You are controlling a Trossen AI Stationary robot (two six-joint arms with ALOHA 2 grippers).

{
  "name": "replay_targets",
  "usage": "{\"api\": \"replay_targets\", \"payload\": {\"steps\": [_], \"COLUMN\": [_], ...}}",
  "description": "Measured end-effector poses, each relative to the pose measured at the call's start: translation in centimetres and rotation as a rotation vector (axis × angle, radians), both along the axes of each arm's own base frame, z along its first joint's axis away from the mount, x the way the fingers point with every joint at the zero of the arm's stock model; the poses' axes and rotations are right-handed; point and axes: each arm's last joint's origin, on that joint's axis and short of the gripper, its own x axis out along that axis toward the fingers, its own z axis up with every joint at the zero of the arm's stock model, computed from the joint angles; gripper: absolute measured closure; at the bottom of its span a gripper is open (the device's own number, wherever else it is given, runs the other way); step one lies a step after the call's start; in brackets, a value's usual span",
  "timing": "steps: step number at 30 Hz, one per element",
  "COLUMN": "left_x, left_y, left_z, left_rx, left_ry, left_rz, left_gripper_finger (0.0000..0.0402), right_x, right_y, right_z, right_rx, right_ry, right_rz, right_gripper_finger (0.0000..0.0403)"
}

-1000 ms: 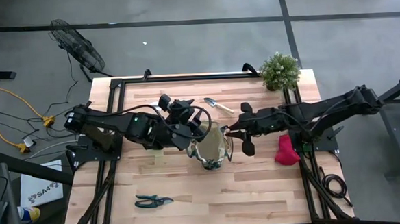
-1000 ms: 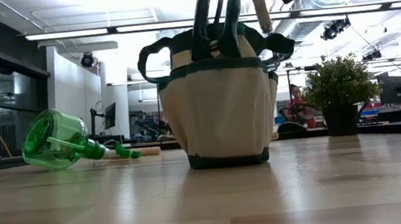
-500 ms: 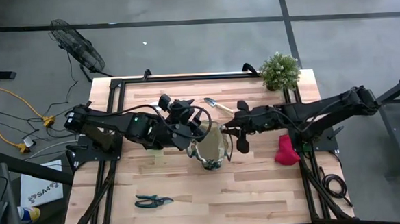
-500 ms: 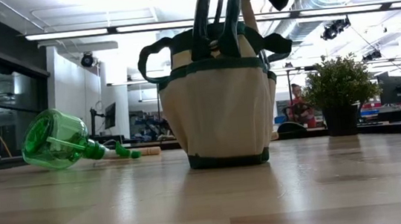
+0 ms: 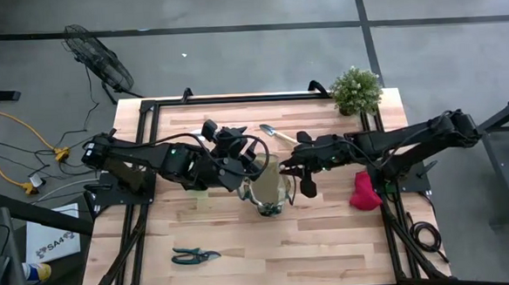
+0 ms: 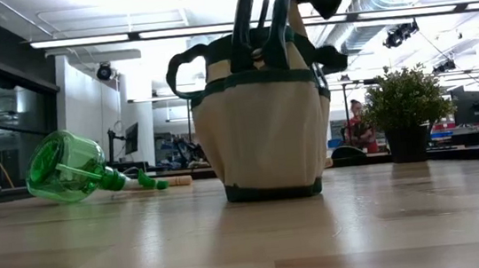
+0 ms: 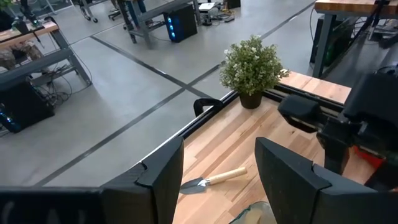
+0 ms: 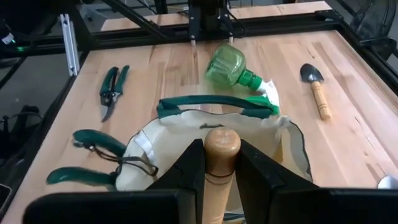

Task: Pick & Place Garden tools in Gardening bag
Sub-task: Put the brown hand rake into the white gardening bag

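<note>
The beige gardening bag (image 5: 268,192) with dark green trim stands upright on its base mid-table, mouth open (image 8: 205,140). My right gripper (image 8: 222,168) hovers over its right rim, shut on a wooden-handled tool (image 6: 298,21) whose head is hidden. My left gripper (image 7: 219,146) stands open above the bag's left side, nothing between its fingers. Two dark straps (image 6: 249,8) rise from the bag's top; whether the left gripper touches them I cannot tell. A green spray bottle (image 6: 69,165), a trowel (image 5: 277,133), green-handled pruners (image 5: 195,255) and a red glove (image 5: 364,192) lie on the table. My right gripper pinches the tool's wooden handle between its two fingers (image 8: 189,171), a little behind the handle's rounded free end (image 8: 222,144). It comes from the table's right side, slanting down. The handle stands across the fingers, hangs down below them and dips behind the bag's rim.
A bushy potted plant (image 5: 356,89) stands at the far right corner. The spray bottle lies on its side left of the bag, under my left arm. Bare wood lies in front of the bag, toward the near edge.
My right gripper has gone toward the table's left and a little down, over the bag's rim. The wooden handle, still showing above the rim, has sunk a little. The bag stays in place.
</note>
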Motion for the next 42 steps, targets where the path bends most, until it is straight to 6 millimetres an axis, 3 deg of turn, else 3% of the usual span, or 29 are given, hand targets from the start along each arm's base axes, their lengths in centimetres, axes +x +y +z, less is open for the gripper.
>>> {"api": "replay_targets", "payload": {"steps": [22, 35, 42], "left_x": [0.0, 0.0, 0.0], "left_y": [0.0, 0.0, 0.0], "left_z": [0.0, 0.0, 0.0], "left_rx": [0.0, 0.001, 0.001], "left_ry": [-0.001, -0.002, -0.001], "left_rz": [0.001, 0.003, 0.003], "left_gripper_finger": [0.0208, 0.0208, 0.0208], "right_x": [0.9, 2.6, 2.7], "right_y": [-1.1, -1.0, -1.1], "right_z": [-0.7, -3.7, -3.7], "right_rx": [0.04, 0.042, 0.055], "right_ry": [0.009, 0.13, 0.128], "right_rz": [-0.078, -0.046, -0.099], "right_gripper_finger": [0.0349, 0.0349, 0.0349]}}
